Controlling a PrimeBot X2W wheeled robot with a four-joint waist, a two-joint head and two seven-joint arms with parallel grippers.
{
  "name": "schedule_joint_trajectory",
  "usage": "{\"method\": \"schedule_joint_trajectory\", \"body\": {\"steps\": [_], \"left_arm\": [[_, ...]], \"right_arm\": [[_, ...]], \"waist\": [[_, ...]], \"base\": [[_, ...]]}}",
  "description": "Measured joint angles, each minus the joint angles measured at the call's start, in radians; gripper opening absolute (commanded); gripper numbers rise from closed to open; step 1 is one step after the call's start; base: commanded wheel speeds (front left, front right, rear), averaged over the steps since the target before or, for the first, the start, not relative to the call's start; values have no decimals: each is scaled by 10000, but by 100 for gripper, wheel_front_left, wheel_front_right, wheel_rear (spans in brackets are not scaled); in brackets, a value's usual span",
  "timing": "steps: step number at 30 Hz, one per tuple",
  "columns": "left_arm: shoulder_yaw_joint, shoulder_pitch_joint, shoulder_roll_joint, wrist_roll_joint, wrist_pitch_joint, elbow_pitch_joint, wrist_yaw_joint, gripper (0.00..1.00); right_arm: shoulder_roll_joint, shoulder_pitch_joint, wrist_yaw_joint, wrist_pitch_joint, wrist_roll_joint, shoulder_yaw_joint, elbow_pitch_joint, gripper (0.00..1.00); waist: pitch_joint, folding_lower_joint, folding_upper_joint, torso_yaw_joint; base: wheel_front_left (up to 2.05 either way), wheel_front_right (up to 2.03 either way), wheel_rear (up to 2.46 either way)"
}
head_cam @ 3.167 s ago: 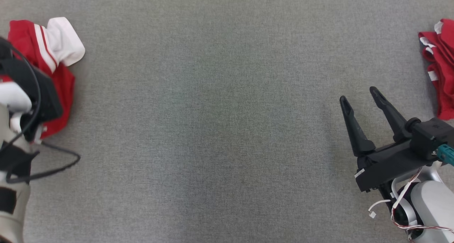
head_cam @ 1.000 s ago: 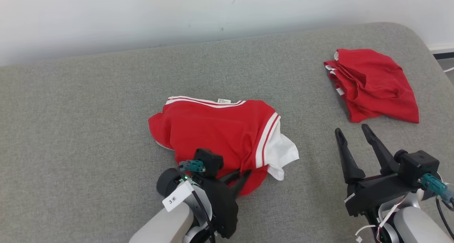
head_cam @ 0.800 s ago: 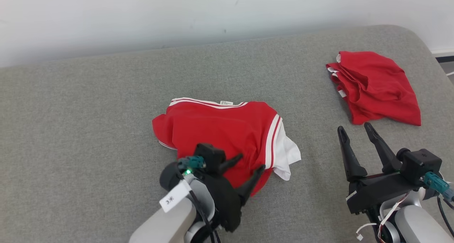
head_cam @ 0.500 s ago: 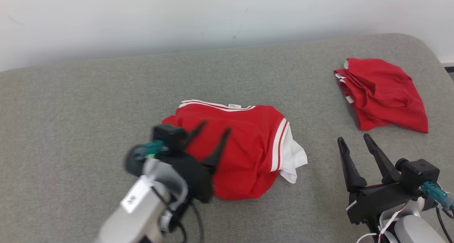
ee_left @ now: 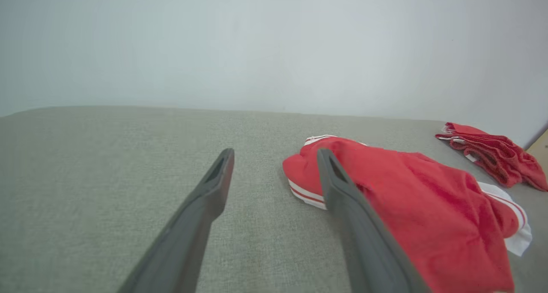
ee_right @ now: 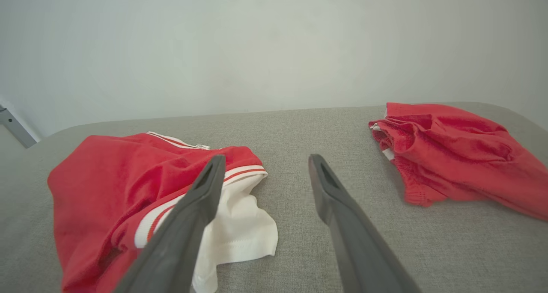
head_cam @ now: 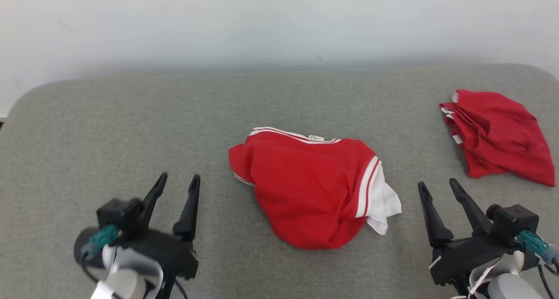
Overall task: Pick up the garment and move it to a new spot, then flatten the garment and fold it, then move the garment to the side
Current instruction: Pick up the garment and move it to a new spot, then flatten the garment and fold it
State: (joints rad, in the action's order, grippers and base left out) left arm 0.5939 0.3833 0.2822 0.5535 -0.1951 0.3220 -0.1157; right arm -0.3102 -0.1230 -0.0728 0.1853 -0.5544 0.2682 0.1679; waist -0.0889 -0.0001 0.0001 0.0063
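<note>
A crumpled red garment with white stripes and a white sleeve lies bunched in the middle of the grey padded surface. It also shows in the left wrist view and the right wrist view. My left gripper stands open to the left of the garment, apart from it, with nothing between its fingers. In its own view the left gripper points past the garment's left edge. My right gripper stands open to the right of the garment, empty; in its own view the right gripper points between the two red piles.
A second red garment lies heaped at the far right of the surface, also in the right wrist view and left wrist view. A pale wall rises behind the surface's rounded far edge.
My left gripper opened, let go of the garment and drew back to the left. The garment stays in the middle. The camera view has shifted; the right gripper has moved a little.
</note>
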Motion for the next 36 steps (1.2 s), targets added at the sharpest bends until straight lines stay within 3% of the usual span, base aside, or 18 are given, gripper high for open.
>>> {"method": "schedule_joint_trajectory", "body": {"steps": [7,22,36], "left_arm": [[-612,-1080,-13,121,-138,-454,-75,100],[-1634,-2016,-585,-222,-268,-1149,-84,100],[-1756,-2171,-895,-403,-12,-1434,-84,100]], "right_arm": [[-48,5,25,-194,-86,15,242,100],[-90,-173,213,-1175,-426,251,1229,100],[-449,-1103,384,-2610,-430,562,2406,100]], "waist": [[170,0,0,441],[360,1,0,1400],[220,1,0,2231]], "base": [[0,0,0],[0,0,0],[0,0,0]]}}
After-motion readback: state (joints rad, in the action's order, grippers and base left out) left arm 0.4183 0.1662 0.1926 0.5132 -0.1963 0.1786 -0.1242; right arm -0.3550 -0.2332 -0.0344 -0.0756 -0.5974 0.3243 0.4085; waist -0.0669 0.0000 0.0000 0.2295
